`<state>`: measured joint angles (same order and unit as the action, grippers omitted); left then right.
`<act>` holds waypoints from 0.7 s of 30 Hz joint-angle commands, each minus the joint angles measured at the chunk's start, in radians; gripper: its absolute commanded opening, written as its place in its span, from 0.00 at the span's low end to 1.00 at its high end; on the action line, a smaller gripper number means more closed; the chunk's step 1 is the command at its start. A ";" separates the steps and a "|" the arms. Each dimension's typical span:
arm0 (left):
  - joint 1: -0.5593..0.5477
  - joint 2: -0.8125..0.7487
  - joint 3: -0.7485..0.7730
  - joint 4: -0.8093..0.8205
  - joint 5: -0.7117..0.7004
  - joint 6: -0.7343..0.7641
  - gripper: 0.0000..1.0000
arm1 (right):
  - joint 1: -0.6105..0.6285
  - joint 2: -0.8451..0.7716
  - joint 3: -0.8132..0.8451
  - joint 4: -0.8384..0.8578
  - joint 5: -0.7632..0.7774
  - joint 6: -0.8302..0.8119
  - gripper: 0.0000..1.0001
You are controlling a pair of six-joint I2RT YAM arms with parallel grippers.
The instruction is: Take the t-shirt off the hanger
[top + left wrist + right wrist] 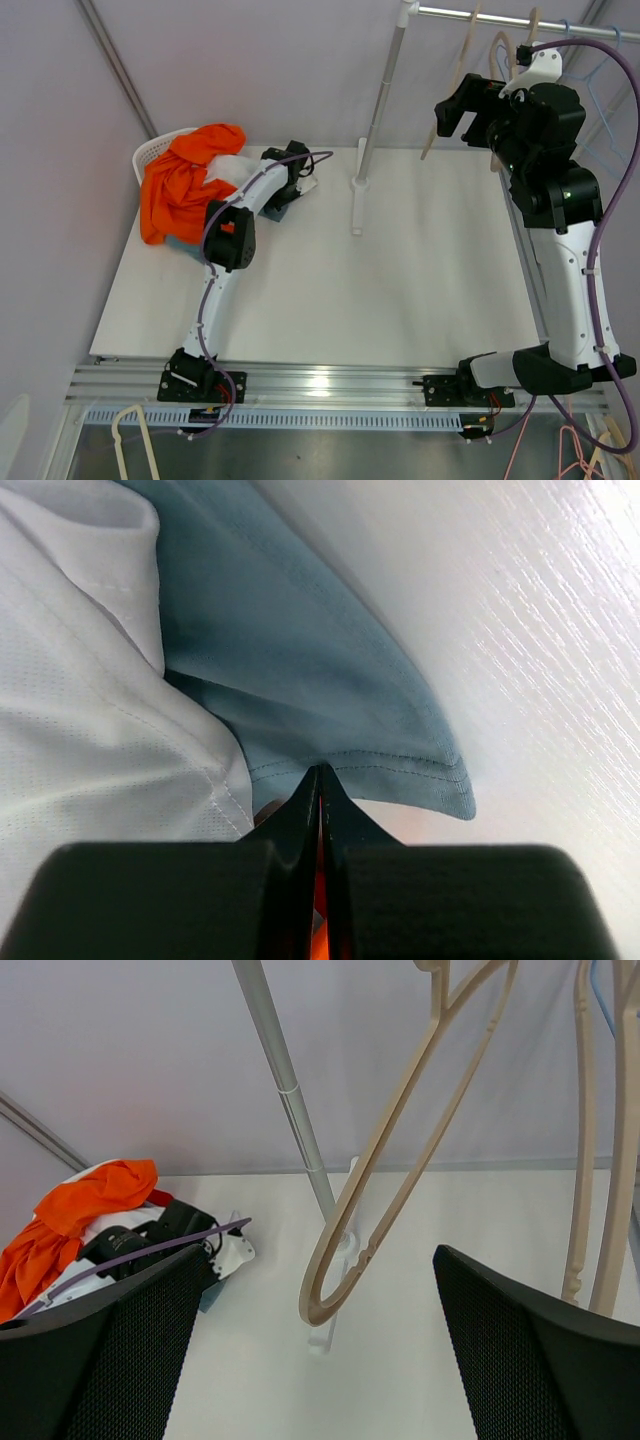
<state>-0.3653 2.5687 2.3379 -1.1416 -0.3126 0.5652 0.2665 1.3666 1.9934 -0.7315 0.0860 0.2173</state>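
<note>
A blue-grey t-shirt (300,670) lies on the white table beside a white mesh shirt (80,710); a corner of it shows in the top view (275,212). My left gripper (320,772) is low on the table (300,185), jaws shut with the tips pinching the blue-grey shirt's hem. A bare beige hanger (400,1130) hangs from the rail (500,15), also in the top view (455,80). My right gripper (318,1255) is open and empty, raised just near of that hanger (455,110).
A white basket (155,152) at the back left holds an orange garment (185,180). The rack's upright pole (375,100) stands mid-table. More hangers (590,1160) hang to the right. Loose hangers (130,430) lie below the table's near edge.
</note>
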 commanded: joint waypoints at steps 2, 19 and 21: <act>0.005 0.004 0.075 -0.001 0.012 -0.042 0.01 | 0.007 -0.032 0.007 0.035 -0.019 0.010 1.00; 0.103 -0.182 0.055 0.221 0.467 -0.802 0.99 | 0.014 -0.069 -0.004 0.030 -0.038 0.024 1.00; 0.138 -0.145 0.069 0.217 0.532 -0.864 1.00 | 0.014 -0.075 -0.004 0.027 -0.038 0.022 1.00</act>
<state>-0.3046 2.4432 2.3734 -0.9634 0.0414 -0.0704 0.2741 1.3216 1.9888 -0.7280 0.0620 0.2356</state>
